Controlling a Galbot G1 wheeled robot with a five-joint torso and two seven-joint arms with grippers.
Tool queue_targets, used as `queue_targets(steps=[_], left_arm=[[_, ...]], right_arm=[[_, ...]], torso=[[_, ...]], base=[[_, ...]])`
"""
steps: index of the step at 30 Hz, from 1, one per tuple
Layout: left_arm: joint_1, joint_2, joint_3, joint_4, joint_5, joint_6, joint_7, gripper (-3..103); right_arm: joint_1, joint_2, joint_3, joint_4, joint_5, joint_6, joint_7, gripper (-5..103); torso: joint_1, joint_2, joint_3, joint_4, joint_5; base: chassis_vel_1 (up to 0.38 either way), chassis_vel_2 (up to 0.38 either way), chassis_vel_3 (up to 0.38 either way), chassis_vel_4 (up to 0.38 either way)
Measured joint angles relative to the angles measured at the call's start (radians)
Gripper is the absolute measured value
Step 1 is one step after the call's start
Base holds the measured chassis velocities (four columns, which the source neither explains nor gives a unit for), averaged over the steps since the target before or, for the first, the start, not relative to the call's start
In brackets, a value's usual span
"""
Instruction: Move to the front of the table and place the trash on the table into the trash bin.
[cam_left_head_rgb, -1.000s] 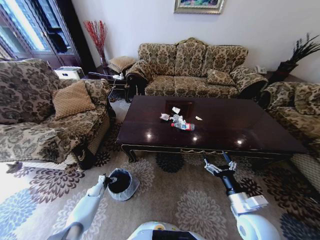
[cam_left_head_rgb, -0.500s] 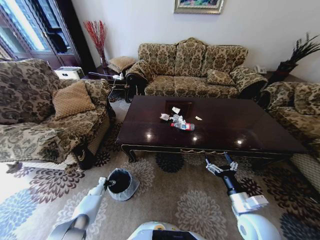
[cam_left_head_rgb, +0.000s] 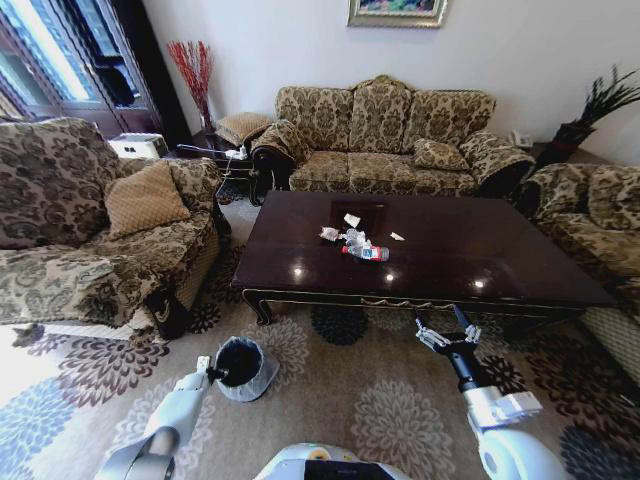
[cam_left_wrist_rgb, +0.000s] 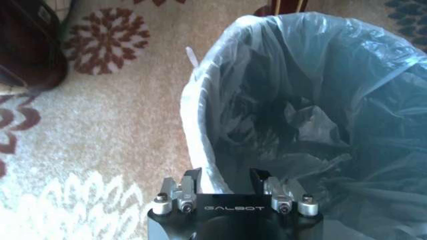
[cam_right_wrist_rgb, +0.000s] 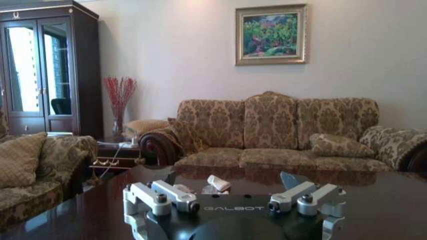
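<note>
I held left gripper closing on trash bin rim | right gripper fingers spread before counter | trash mid-counter, mostly bunched together | risk: bin tipping when dragged over rug

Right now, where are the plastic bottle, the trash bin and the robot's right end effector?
plastic bottle (cam_left_head_rgb: 366, 253), head view, on its labelled middle, lying on the table.
trash bin (cam_left_head_rgb: 262, 372), head view, on the bag-covered rim, standing on the carpet.
right end effector (cam_left_head_rgb: 447, 328), head view, midway between its open fingertips, before the table's front edge.
</note>
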Motion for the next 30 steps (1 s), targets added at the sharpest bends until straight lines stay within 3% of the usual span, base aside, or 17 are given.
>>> queue_targets(steps=[12, 19, 28, 30], left_arm=[[-0.028, -0.028, -0.005, 0.012, -0.020, 0.005, -0.042, 20], [-0.013, -0.033, -0.010, -0.011, -0.064, 0.045, -0.084, 2], [0.045, -0.015, -0.010, -0.098, -0.150, 0.081, -0.136, 0], [0.084, -0.002, -0.011, -0.169, -0.194, 0.097, -0.156, 0]], right_arm=[[-0.020, 0.017, 0.005, 0.016, -0.019, 0.010, 0.004, 100], [-0.025, 0.020, 0.011, 0.018, -0.022, 0.019, 0.018, 100], [-0.006, 0.029, -0.002, 0.014, -0.019, 0.017, 0.020, 100], [0.002, 0.031, -0.006, 0.011, -0.013, 0.016, 0.020, 100]], torso=[[0.000, 0.000, 0.000, -0.0003, 0.0002], [0.000, 0.000, 0.000, -0.0005, -0.0007], [0.000, 0.000, 0.000, 0.0000, -0.0004], [0.000, 0.000, 0.000, -0.0001, -0.0006]], base=[[0.000, 0.000, 0.000, 0.000], [0.000, 0.000, 0.000, 0.000], [0.000, 0.000, 0.000, 0.000], [0.000, 0.000, 0.000, 0.000]])
